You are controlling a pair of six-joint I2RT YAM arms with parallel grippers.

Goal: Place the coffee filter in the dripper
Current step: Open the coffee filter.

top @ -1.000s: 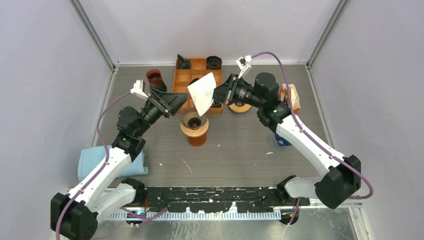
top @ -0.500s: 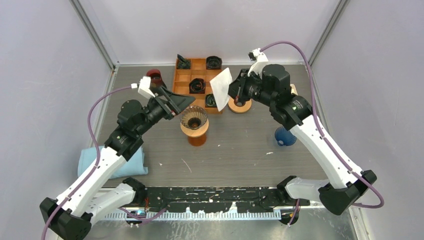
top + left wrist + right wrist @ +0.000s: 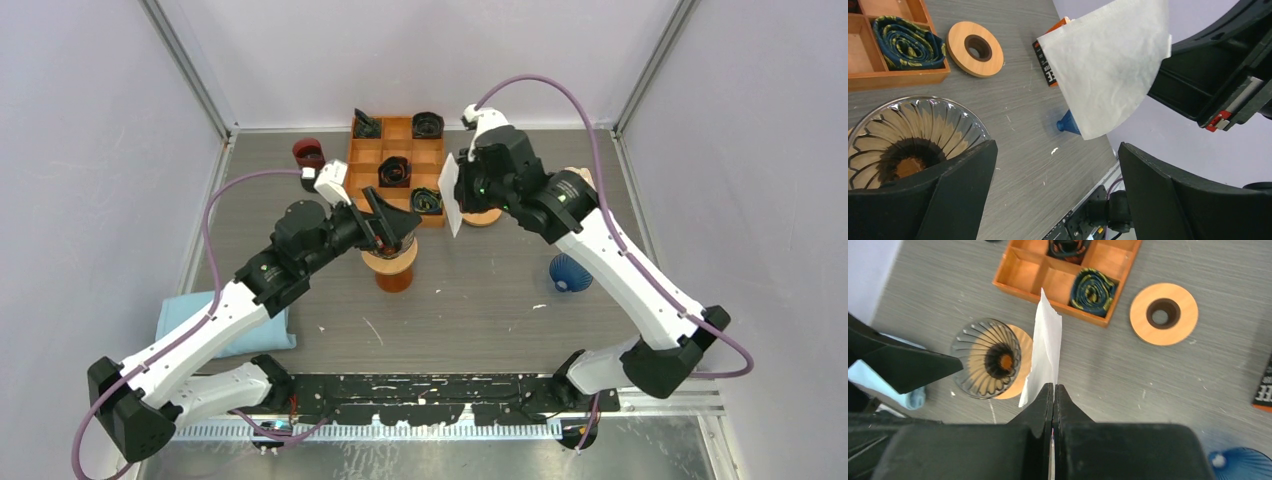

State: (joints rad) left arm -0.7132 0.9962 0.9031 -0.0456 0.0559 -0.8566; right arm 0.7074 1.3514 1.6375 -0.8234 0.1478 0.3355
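Right tool (image 3: 463,188) pinches filter (image 3: 451,197), held edge-on at 2 o'clock of dripper (image 3: 392,264). Left tool (image 3: 392,224), jaws spread, hangs over dripper. Tray (image 3: 366,158) at 12 o'clock. Blue cloth (image 3: 180,325) at 8 o'clock.

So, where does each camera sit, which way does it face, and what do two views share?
Top: above, behind, looking down at the table; both arms show.
Left wrist: on arm, faces dripper and filter; open left gripper shows.
Right wrist: on arm, looks down; right gripper pinches filter.
Wrist views share dripper, filter.
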